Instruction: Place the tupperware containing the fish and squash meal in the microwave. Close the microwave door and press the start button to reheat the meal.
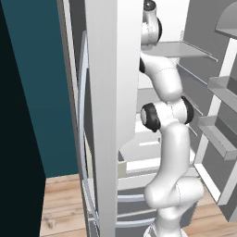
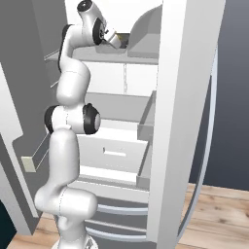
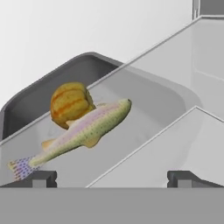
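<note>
The tupperware (image 3: 148,98) is a shallow grey container with rounded corners, tilted in the hand view. Inside it lie a speckled fish (image 3: 87,127) and a round yellow-orange squash (image 3: 70,103). My gripper (image 3: 113,178) is open, its two dark fingertips (image 3: 39,178) standing wide apart just short of the container's near rim and holding nothing. In the right base view the gripper (image 2: 115,41) reaches high into an open fridge, right at the tupperware (image 2: 141,30) on the top shelf. The microwave and the microwave door are out of view.
The arm stands between two open white fridge doors (image 1: 113,115) (image 2: 187,121). Grey shelves (image 2: 116,104) and a white drawer (image 2: 114,153) lie below the hand. Door bins (image 1: 222,88) jut out on the right. Wooden floor (image 2: 219,214) lies beneath.
</note>
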